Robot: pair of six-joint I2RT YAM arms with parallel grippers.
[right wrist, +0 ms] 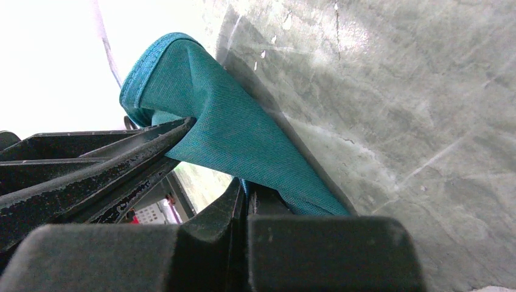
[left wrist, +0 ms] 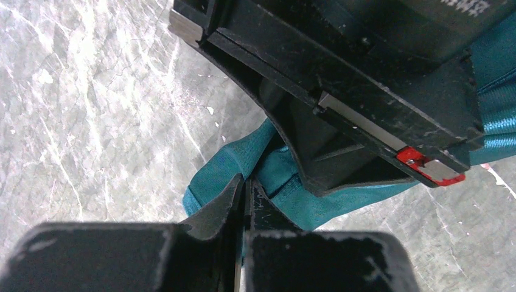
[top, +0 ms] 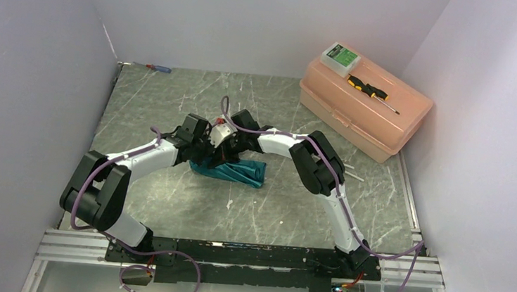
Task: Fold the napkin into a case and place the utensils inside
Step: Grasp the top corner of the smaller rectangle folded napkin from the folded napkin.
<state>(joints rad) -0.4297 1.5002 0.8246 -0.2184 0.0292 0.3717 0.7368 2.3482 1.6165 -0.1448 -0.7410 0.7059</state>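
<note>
Seen from above, two black-and-white robot arms reach in from the near edge of a grey marbled tabletop (top: 271, 211) and meet over its middle. Between their tips lies the napkin (top: 243, 171), a teal cloth with a slight sheen. It is bunched into a loose, folded heap, with one end trailing toward the right.

The left gripper (left wrist: 245, 185) points down at the left end of the cloth. Its jaws are pressed together and pinch a fold of the napkin near an edge. The right gripper (right wrist: 244, 190) comes in from the other side, so close that its black body fills the upper part of the left wrist view. Its jaws are also pressed together and pinch the napkin, with the cloth coming out from between their tips. In the right wrist view the cloth rises in a rounded, hemmed fold above the tabletop, held at two points by the two pairs of jaws.

Thin white sticks (top: 354, 175) lie on the tabletop just beside the right arm's elbow, well apart from the napkin.

At the far right corner sits a peach plastic toolbox (top: 357, 119). On its lid are a yellow-and-black screwdriver (top: 372, 92) and a small green-and-white box (top: 340, 57). A red-and-blue screwdriver (top: 158, 69) lies at the far left edge, against the wall.
</note>
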